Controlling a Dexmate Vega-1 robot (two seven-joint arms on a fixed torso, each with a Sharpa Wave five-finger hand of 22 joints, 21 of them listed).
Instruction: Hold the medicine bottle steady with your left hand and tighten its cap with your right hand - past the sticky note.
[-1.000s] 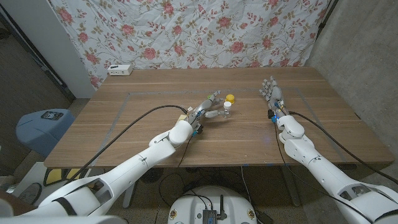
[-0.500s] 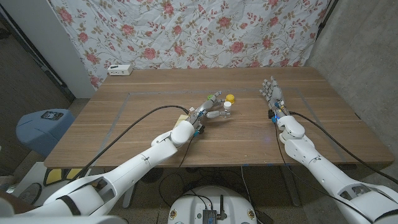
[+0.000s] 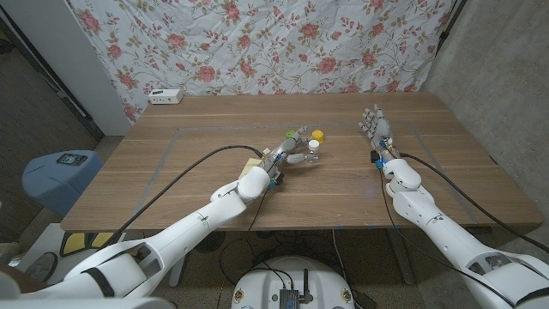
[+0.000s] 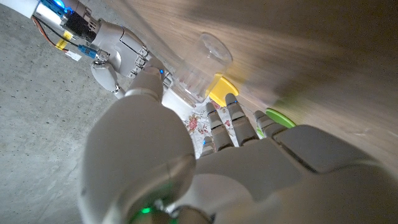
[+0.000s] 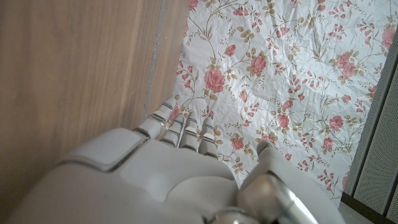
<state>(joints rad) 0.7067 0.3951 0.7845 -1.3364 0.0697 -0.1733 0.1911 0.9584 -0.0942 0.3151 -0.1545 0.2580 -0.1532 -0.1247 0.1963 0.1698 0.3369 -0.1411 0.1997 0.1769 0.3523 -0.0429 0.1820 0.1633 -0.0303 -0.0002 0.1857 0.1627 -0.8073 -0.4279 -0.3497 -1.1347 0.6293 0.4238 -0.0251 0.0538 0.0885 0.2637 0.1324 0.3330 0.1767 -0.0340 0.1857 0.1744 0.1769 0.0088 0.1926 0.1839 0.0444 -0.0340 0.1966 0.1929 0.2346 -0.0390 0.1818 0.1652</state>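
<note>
- Medicine bottle (image 3: 314, 147) stands mid-table, just beside the yellow cap (image 3: 317, 135), at the left hand's (image 3: 292, 148) fingertips.
- Left hand's hold on it: cannot tell.
- Right hand (image 3: 375, 129) waits well apart, fingers spread, holding nothing.

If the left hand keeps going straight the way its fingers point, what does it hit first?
Most likely the small clear medicine bottle, just ahead of the left hand; the yellow cap lies beside it. Whether they touch is unclear.

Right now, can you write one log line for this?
left hand: reaching at medicine bottle, grip unclear | yellow cap: on table | right hand: open, apart
</note>
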